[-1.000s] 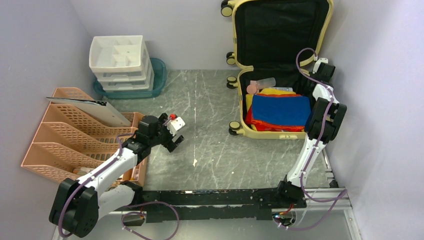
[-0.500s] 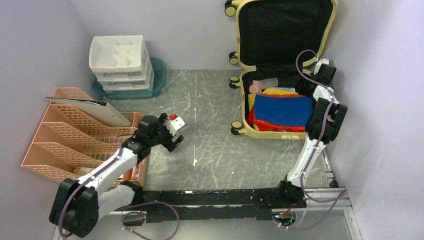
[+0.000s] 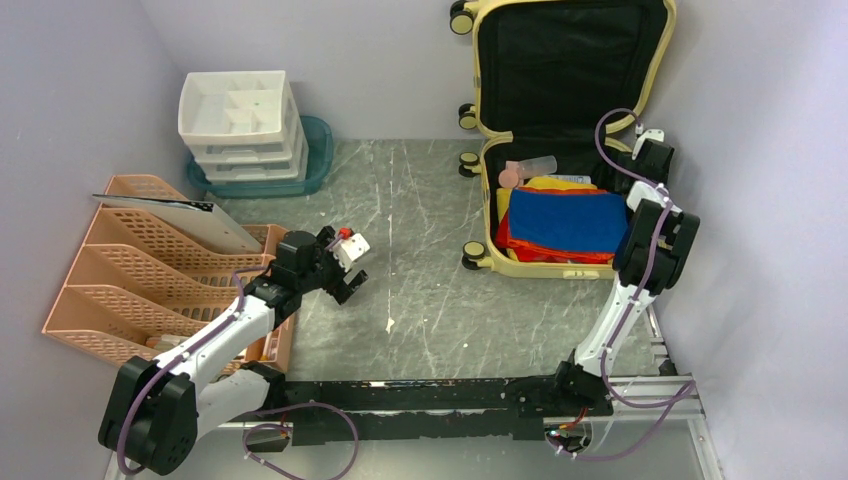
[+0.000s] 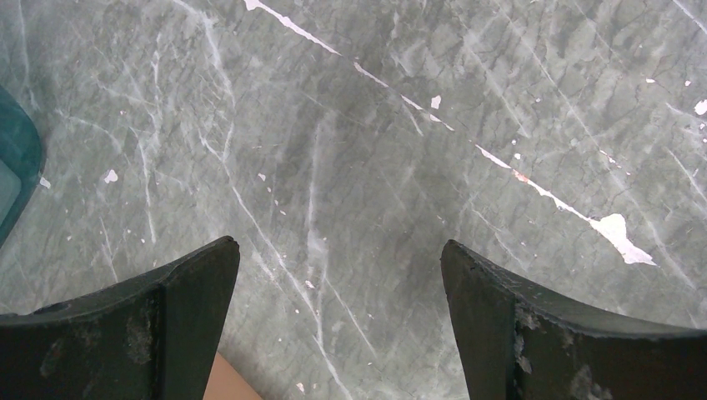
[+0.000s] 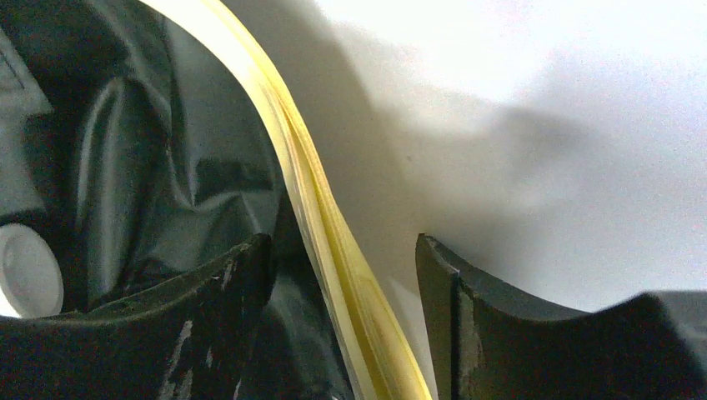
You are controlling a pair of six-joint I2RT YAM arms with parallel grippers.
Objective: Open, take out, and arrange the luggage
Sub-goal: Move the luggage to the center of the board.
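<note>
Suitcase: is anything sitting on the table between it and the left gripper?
Nothing visible does. The left gripper hangs open over the bare grey table, and only that surface lies between it and the open suitcase at the far right.

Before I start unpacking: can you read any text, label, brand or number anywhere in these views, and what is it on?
No text is readable in any view.
luggage: no brand or label visible on the shell or lining.
pale flat item behind the folded cloths: may carry print, too small to read.
white drawer unit: no marking visible.
grey sheet on the file rack: looks blank.
</note>
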